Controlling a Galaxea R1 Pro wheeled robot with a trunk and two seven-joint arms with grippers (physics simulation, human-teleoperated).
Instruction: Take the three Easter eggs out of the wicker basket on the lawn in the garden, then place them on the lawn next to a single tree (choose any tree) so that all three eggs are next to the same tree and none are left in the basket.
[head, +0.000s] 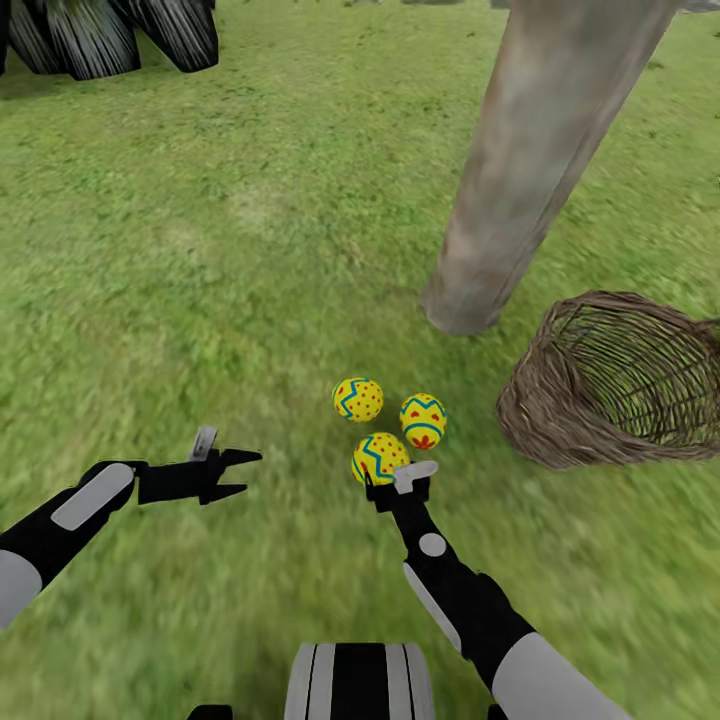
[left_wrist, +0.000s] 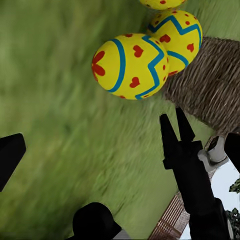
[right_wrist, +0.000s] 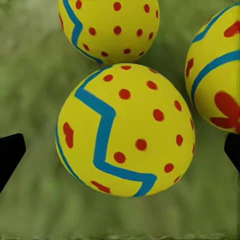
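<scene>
We see all three Easter eggs (head: 391, 425) lying in a tight cluster on the lawn (head: 200, 300), just in front of the foot of the tree (head: 530, 170). The wicker basket (head: 615, 380) stands upright on the grass to the right of the tree, its mouth facing up, with no egg visible inside. Our right tool (head: 400, 480) sits just behind the nearest egg (right_wrist: 125, 130), its jaws spread wide with that egg between the black fingertips (right_wrist: 10, 155) but not touching them. Our left tool (head: 240, 472) hovers over the grass well to the left of the eggs, jaws apart and holding nothing.
</scene>
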